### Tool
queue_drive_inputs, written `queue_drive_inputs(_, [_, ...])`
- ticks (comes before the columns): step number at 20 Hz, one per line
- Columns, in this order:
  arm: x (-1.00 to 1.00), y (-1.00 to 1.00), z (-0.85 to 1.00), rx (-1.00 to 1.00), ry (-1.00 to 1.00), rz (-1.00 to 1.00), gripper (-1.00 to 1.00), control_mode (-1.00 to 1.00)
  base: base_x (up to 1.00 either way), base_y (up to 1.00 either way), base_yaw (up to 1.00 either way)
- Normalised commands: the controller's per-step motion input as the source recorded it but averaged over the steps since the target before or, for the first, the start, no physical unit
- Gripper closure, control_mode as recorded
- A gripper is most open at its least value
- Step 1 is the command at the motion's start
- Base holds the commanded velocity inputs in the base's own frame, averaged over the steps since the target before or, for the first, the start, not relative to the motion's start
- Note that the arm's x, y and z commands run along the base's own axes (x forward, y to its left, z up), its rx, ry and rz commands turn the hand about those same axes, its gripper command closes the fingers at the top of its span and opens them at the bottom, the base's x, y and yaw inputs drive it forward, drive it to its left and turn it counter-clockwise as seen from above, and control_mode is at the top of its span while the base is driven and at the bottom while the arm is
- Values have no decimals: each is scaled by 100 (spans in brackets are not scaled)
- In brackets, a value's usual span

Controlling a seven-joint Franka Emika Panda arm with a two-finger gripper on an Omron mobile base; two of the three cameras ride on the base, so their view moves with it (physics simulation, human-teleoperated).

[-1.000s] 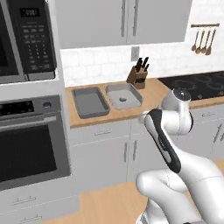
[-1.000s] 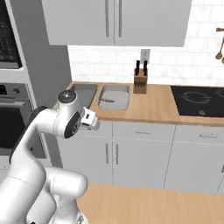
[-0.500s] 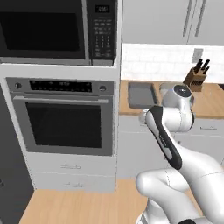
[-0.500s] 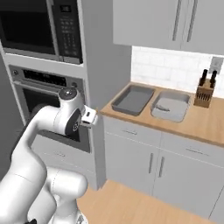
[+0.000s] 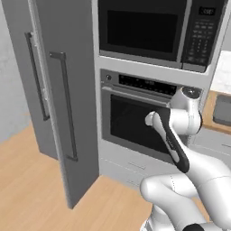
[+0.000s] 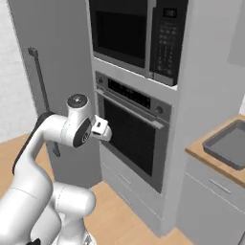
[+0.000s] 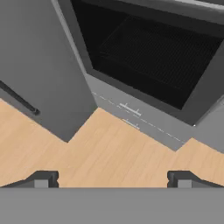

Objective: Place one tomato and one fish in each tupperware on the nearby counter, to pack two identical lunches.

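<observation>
My gripper is open, its two dark fingertips wide apart with nothing between them. It hangs in front of the oven and looks down at the wooden floor. In the right base view the hand is held at chest height by the oven door. One dark grey tupperware lies on the light wooden counter far to the right, well away from the gripper. The same tupperware sits at the right edge of the left base view. No tomato and no fish are in view.
A tall grey fridge with long vertical handles stands partly open at the left. Beside it is a wall oven with a microwave above it. A drawer front sits under the oven. Open wooden floor lies below the hand.
Both base views have swung left, so the camera moved. The counter and containers have slid to the right edge, and the oven and fridge have come into view. The gripper stays open.
</observation>
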Motion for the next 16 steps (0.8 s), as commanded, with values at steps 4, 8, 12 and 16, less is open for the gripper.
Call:
queue_drive_inputs(4, [0, 0, 0, 0, 0, 0, -100, 100, -100, 74, 59])
queue_drive_inputs(8, [0, 0, 0, 0, 0, 0, -100, 100, -100, 74, 59])
queue_drive_inputs(12, [0, 0, 0, 0, 0, 0, -100, 100, -85, 69, 66])
queue_drive_inputs(16, [0, 0, 0, 0, 0, 0, -100, 100, -73, 86, 64])
